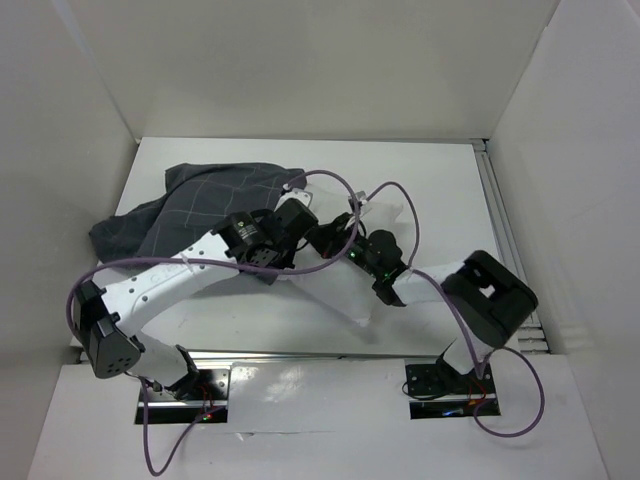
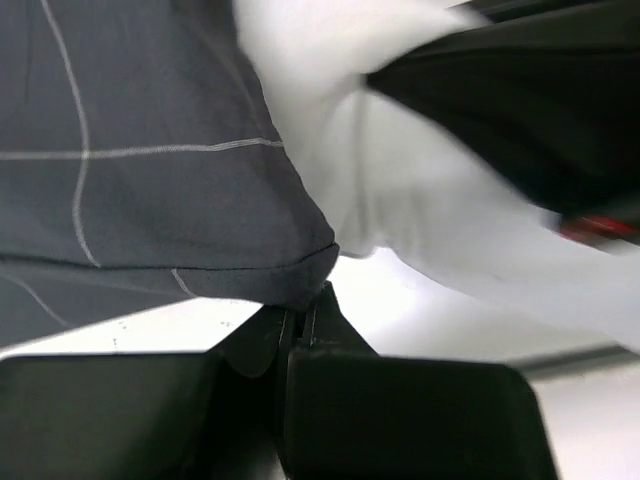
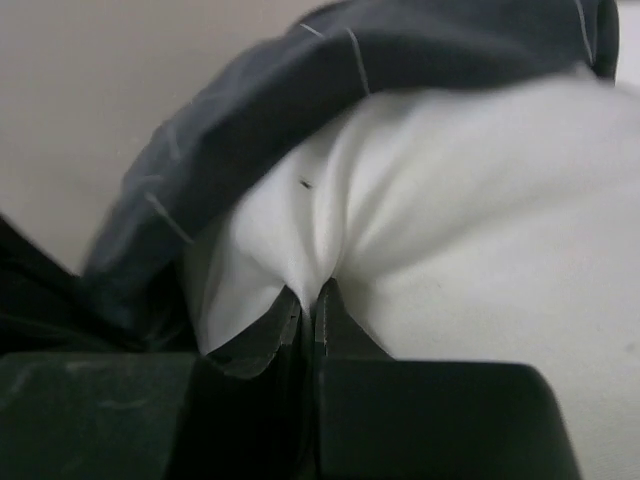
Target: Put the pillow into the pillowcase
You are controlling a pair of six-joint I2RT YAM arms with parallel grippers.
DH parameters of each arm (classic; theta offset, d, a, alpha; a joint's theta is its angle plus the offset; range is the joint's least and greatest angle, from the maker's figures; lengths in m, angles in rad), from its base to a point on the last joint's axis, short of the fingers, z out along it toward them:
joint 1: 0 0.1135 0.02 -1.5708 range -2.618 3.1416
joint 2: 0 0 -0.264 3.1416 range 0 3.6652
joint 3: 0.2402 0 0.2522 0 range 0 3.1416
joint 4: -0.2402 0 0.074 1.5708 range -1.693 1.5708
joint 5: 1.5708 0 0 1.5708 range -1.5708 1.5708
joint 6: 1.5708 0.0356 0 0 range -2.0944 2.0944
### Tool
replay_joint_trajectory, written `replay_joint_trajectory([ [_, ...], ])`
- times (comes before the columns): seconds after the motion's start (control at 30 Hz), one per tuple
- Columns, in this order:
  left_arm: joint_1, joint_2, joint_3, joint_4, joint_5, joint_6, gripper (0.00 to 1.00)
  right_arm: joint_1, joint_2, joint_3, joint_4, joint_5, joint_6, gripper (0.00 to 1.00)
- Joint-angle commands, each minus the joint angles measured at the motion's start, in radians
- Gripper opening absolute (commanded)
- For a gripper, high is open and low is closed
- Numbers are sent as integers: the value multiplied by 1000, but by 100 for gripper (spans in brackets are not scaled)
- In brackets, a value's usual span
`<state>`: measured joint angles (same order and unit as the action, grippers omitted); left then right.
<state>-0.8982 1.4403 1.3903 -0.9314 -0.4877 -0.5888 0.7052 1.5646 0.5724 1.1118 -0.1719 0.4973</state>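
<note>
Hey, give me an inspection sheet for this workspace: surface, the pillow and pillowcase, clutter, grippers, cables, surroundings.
Surface: white table, bare at the back right.
Job's things: pillowcase bunched at the back left, its edge draped over one end of the pillow; much of the pillow lies outside.
Clutter: nothing seen.
Grippers: left gripper shut on the pillowcase hem; right gripper shut on a fold of the pillow.
Cables: purple cables loop along both arms and past the bases.
Surroundings: white walls on three sides.
</note>
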Motion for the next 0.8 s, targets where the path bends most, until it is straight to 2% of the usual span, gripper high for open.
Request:
replay_joint_trajectory([
  [0.0, -28, 21, 93, 88, 176, 76, 0, 49, 118, -28, 700, 20, 225, 0],
  [0.07, -28, 22, 104, 111, 239, 105, 0, 71, 198, -28, 758, 32, 234, 0],
  [0.17, -28, 22, 116, 147, 258, 128, 0, 106, 261, -28, 773, 43, 234, 0],
  [0.2, -28, 13, 116, 173, 268, 129, 4, 125, 270, -28, 773, 60, 234, 0],
  [0.23, -28, 12, 116, 183, 281, 141, 12, 135, 279, -28, 773, 60, 234, 0],
  [0.27, -28, 25, 116, 183, 281, 141, 29, 135, 279, -28, 773, 60, 224, 0],
  [0.3, -28, 25, 116, 183, 281, 141, 35, 135, 279, -38, 773, 75, 224, 0],
  [0.33, -28, 40, 116, 172, 281, 141, 44, 135, 249, -54, 773, 75, 209, 0],
  [0.4, -28, 49, 89, 161, 281, 109, 74, 135, 217, -84, 758, 126, 189, 0],
  [0.43, -28, 49, 75, 161, 281, 109, 79, 135, 184, -94, 740, 138, 176, 0],
  [0.47, -28, 39, 55, 151, 281, 84, 89, 135, 167, -115, 731, 159, 167, 0],
  [0.57, -28, 0, 36, 141, 265, 61, 100, 135, 85, -149, 677, 170, 135, 3],
  [0.6, -28, -17, 36, 141, 235, 50, 100, 135, 57, -158, 648, 195, 135, 15],
  [0.63, -28, -49, 36, 131, 210, 50, 100, 135, 26, -169, 614, 195, 126, 22],
  [0.67, -28, -61, 36, 122, 177, 34, 100, 135, -41, -169, 529, 195, 112, 32],
  [0.7, -28, -61, 76, 97, 108, 34, 100, 135, -81, -160, 470, 195, 81, 53],
  [0.77, -3, -60, 130, 68, 31, 21, 100, 135, -202, -135, 234, 195, 52, 70],
])
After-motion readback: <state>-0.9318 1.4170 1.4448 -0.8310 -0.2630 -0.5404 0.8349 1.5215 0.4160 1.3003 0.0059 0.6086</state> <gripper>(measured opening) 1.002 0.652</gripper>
